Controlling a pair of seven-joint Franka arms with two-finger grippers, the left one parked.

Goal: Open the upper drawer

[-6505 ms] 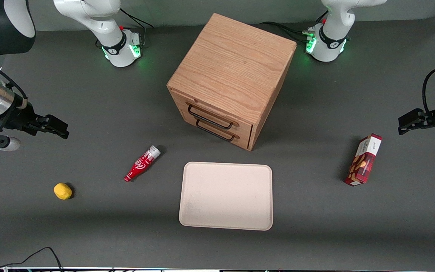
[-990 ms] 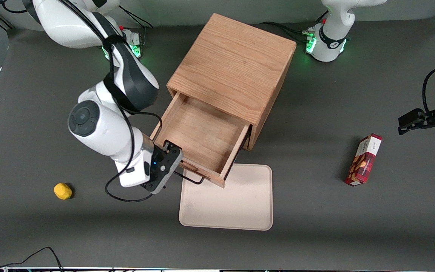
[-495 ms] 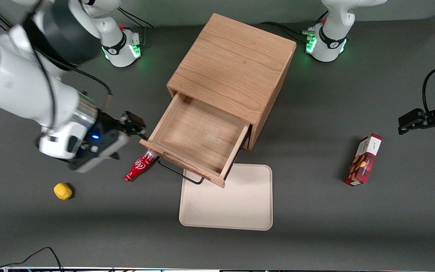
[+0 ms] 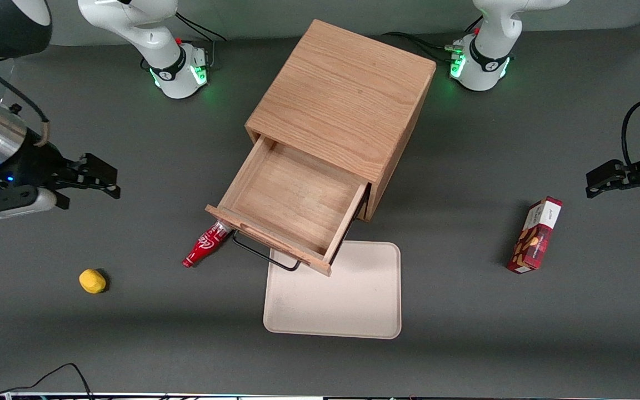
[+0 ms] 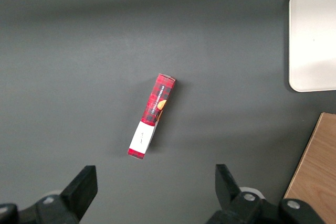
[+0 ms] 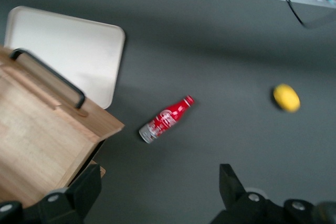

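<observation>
one oak-wood upper drawer with a thin black wire handle stands pulled out; we see our claw spread open, empty, above the dark grey desk, well apart.

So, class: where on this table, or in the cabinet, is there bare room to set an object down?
The upper drawer stands open and bare. The tray is mostly bare, though the drawer front overhangs its corner. Table between tray and snack box is bare. It is crowded where the red bottle lies by the drawer corner. The gripper is open, clear of the cabinet.
</observation>
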